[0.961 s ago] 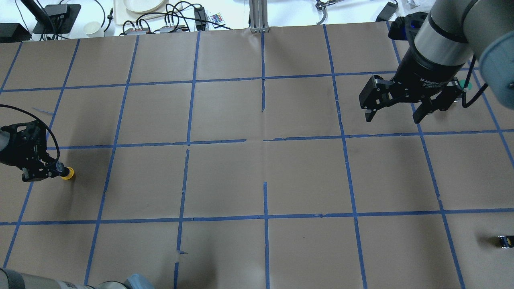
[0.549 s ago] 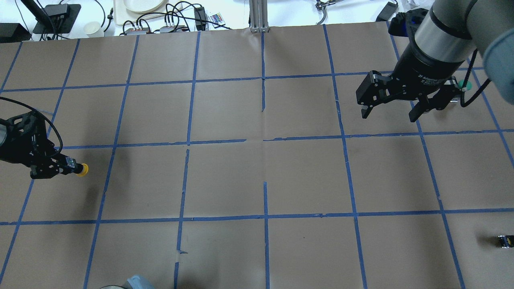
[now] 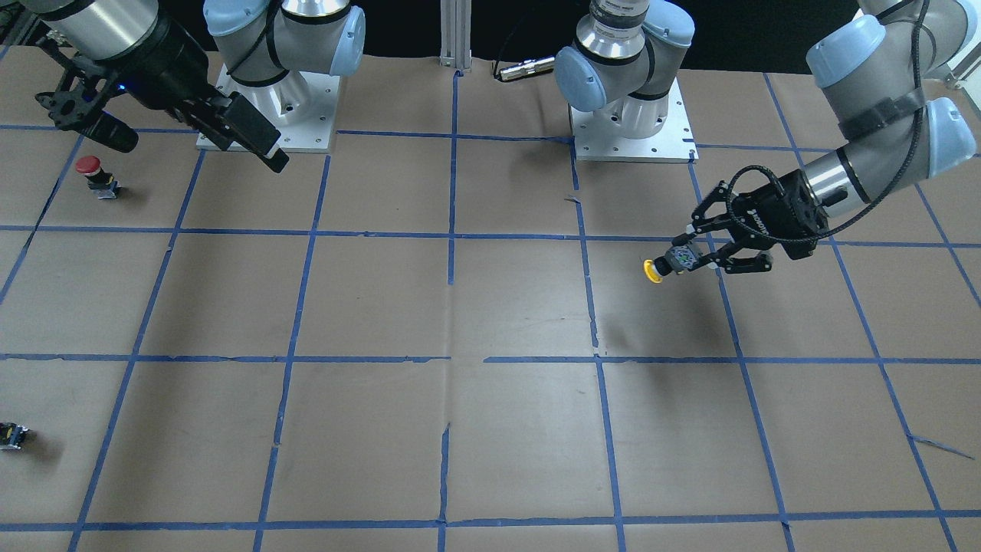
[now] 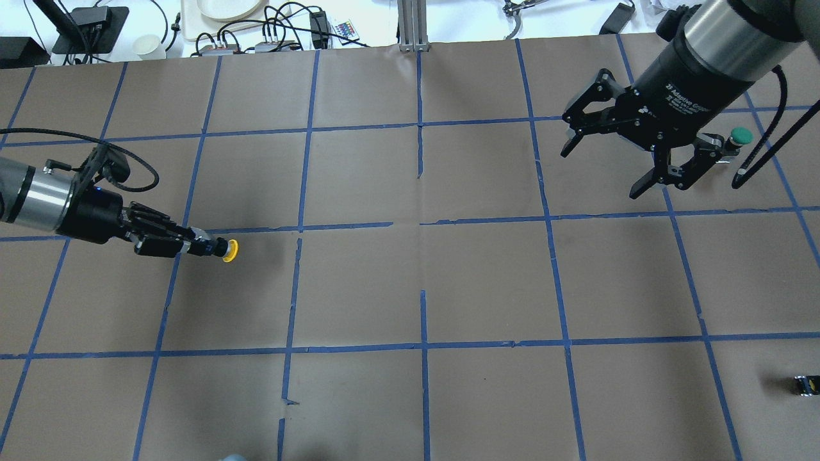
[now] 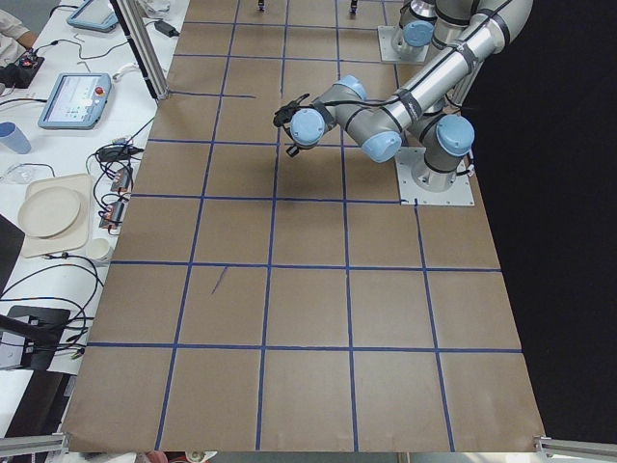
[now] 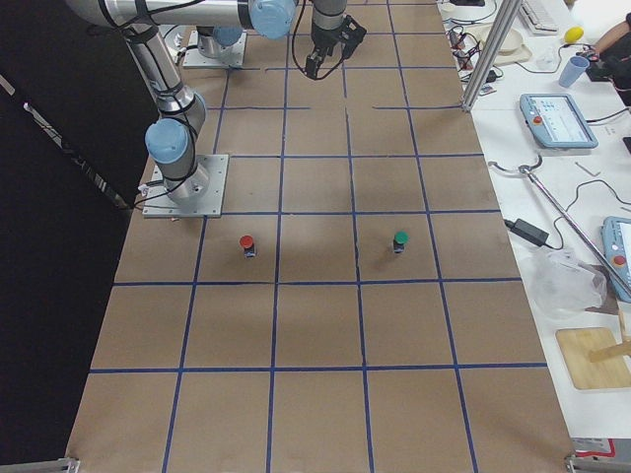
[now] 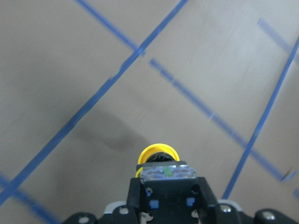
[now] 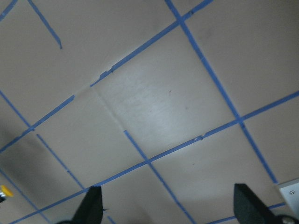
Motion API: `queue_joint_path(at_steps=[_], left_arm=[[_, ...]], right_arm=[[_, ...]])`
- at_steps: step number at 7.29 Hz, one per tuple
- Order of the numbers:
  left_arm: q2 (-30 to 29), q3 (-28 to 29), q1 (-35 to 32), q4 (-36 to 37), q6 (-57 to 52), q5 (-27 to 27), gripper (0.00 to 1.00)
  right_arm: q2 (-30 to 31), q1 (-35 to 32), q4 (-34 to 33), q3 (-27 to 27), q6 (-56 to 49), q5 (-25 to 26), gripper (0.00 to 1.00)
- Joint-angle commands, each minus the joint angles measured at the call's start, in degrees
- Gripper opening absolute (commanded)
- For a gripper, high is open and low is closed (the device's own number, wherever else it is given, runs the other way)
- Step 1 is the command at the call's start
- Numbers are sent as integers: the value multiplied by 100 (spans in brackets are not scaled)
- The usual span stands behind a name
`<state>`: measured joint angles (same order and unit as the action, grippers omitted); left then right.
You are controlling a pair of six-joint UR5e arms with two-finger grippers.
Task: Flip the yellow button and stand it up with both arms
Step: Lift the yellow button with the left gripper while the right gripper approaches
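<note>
The table is covered in matt brown paper, faintly creased, gridded with smooth blue tape that is torn in spots. At nine o'clock in the overhead view, the yellow button has a glossy plastic cap and a clear-topped plastic base, gripped by the matt black left gripper. The left arm is silver-grey metal with satin pale blue joint caps.

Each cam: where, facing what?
Front-facing: across brown taped table, toward robot; left arm, right arm.
Overhead: behind robot, downward; left hand, right hand.
Exterior left: table end; left arm nearest.
Exterior right: opposite end; right arm nearest.
Left wrist: past hand, onto small yellow-capped button.
Right wrist: at table; own fingertips.
Shared: overhead also shows button.
</note>
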<state>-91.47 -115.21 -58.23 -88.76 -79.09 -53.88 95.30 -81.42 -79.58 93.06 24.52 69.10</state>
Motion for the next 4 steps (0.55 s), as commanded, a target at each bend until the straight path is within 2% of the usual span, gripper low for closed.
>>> queue_joint_path(at_steps=[1, 2, 3, 4], left_arm=[[94, 16, -774, -518, 1442, 1776, 6], [225, -10, -1152, -528, 2006, 2324, 6], [400, -54, -1574, -519, 2803, 3200, 6], [515, -54, -1926, -467, 3516, 3974, 5]], right_arm=[[-55, 546, 530, 27, 211, -1332, 100], [-194, 713, 801, 63, 368, -1912, 100], [-239, 732, 1543, 63, 500, -2239, 100], [-240, 741, 1846, 115, 528, -2321, 100]])
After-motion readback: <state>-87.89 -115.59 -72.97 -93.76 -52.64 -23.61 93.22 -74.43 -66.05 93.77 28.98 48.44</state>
